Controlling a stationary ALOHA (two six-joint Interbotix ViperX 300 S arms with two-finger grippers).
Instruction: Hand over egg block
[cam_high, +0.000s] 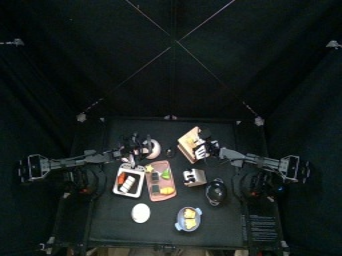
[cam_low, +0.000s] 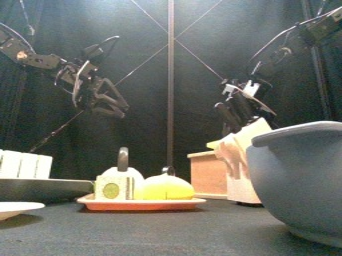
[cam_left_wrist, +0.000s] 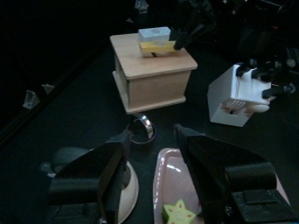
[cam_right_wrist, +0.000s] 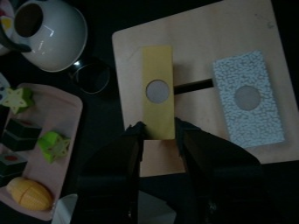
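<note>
Yellow and flat, the egg block (cam_right_wrist: 156, 91) is held just above the wooden box (cam_left_wrist: 156, 72), which sits toward one o'clock from the worktop's (cam_high: 114, 225) middle in the overhead view. A pale speckled block (cam_right_wrist: 249, 97) lies just beside it, apart. We see the right claw (cam_right_wrist: 160, 144) hanging over the egg block's near end, jaws closed on its width, clamping it. In the wrist view the block's long axis runs twelve to six, pointing straight at the claw. Our worry is the thin slab: if the jaws loosen they may skid off its edges, or push it along the box into the speckled block or off the lid. The left claw (cam_left_wrist: 162, 157) waits spread wide, facing the box over the pink tray (cam_left_wrist: 176, 188).
</note>
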